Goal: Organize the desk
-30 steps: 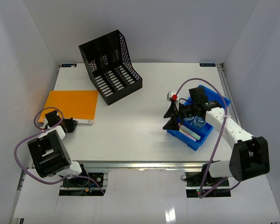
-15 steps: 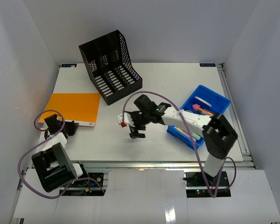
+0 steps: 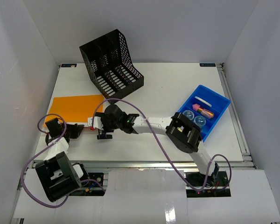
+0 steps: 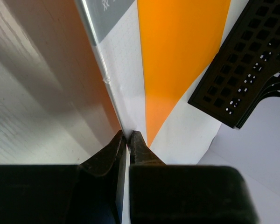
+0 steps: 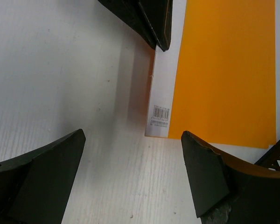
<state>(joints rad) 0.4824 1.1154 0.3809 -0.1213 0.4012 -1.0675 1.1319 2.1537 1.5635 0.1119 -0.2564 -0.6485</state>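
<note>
Now I have the right tool spread wide at the near right corner of the folder and the left tool pinched closed beside its near edge, likely to lift it off the counter beneath.

The right gripper is being held spread wide, its two dark fingers being seen at the lower corners with the bare white desk between them. An orange folder is being shown raised off the desk at its near edge, with a white strip carrying a barcode label along its edge; the strip's near corner is being framed in the gap just beside the right-hand finger, and contact cannot be told. A black part, not identifiable, is being seen overlapping the strip at the top, and a bit of black mesh is being cut off at the right border.
</note>
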